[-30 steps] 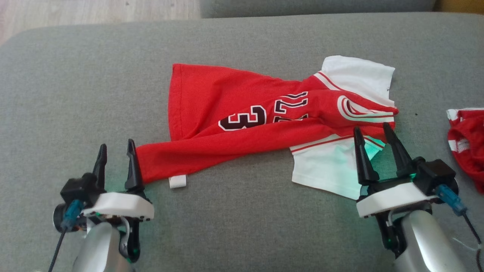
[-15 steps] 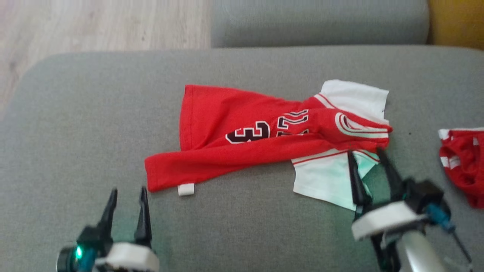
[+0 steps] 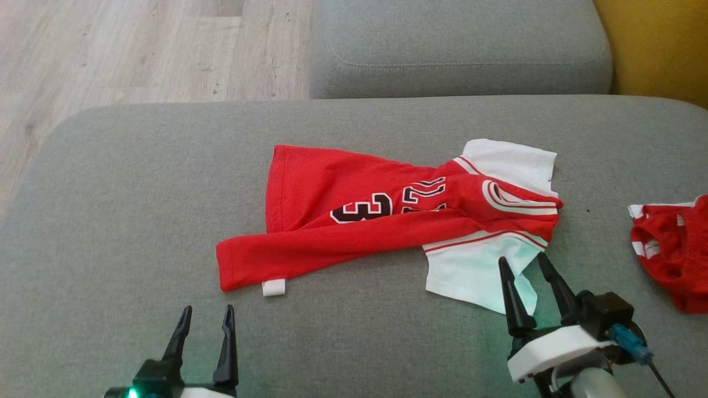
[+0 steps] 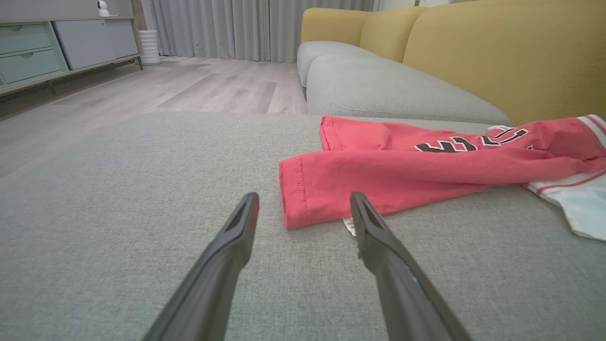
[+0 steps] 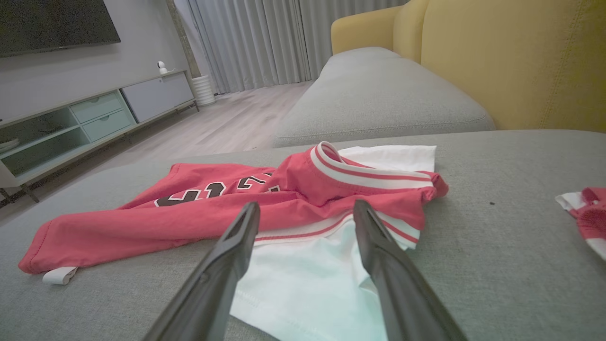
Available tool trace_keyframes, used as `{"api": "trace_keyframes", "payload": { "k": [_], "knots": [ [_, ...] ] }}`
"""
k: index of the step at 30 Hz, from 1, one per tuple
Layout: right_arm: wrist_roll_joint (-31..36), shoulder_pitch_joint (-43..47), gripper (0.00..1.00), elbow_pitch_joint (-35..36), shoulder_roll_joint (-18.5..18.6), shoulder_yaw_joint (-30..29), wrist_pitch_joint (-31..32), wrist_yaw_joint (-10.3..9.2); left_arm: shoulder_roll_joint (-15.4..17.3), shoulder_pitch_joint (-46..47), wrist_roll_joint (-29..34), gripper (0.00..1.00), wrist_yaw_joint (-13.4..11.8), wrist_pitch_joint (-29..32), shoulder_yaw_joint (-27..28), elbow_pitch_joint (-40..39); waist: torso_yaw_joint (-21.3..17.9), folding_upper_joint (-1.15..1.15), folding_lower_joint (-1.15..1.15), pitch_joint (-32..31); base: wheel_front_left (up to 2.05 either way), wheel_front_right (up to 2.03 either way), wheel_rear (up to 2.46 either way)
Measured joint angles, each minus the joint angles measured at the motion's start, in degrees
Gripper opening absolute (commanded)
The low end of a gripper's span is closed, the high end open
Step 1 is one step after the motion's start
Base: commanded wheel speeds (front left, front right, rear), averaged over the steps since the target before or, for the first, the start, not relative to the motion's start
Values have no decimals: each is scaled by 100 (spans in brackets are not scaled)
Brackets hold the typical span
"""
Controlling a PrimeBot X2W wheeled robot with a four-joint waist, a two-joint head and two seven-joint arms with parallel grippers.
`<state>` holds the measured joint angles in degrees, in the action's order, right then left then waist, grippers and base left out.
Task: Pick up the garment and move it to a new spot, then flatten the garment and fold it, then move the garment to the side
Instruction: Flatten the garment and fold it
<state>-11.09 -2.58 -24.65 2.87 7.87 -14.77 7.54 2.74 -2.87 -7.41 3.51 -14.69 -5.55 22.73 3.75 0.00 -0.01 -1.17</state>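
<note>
Left gripper (image 3: 206, 310) spread wide, nothing between the fingers, low over the grey seat cushion (image 3: 110, 221). Just ahead of its fingertips and slightly to the right, the folded red hem end of the basketball jersey (image 3: 343, 182), apart from both fingers; a small white label (image 3: 274, 287) poking out from under that hem, nearest the right finger. Right gripper (image 3: 522, 258) likewise parted and empty, tips over the near white sleeve (image 3: 470, 271) of the jersey; not touching the cloth. Beyond those tips, the striped collar (image 3: 520, 202), then the far white sleeve (image 3: 509, 157). Between the two grippers and farther out, the red body, rumpled and half folded over itself lengthwise, black numerals showing. Off to the right of the right gripper, well apart, a second red-and-white garment (image 3: 666, 249). Farther still, another grey cushion (image 3: 459, 50), a yellow backrest (image 3: 658, 50), pale wood floor (image 3: 110, 50)
</note>
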Motion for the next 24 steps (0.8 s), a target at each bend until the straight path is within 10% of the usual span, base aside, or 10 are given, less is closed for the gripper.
{"api": "trace_keyframes", "payload": {
  "k": [21,22,23,24],
  "knots": [
    [259,-633,100,-2183,-10,-594,-11,0,0,74,-177,100,0,0,-303,68,104,0,1,406,0,0,0],
    [258,-662,91,-2279,-7,-576,-27,0,0,90,-181,100,0,1,-304,69,119,0,1,416,0,0,0],
    [257,-696,14,-2383,-4,-521,-63,0,0,110,-211,100,0,0,-307,70,132,0,1,424,0,0,0],
    [235,-759,0,-2496,1,-463,-87,0,0,136,-223,100,-1,0,-304,71,143,0,1,429,0,0,0]
  ]
}}
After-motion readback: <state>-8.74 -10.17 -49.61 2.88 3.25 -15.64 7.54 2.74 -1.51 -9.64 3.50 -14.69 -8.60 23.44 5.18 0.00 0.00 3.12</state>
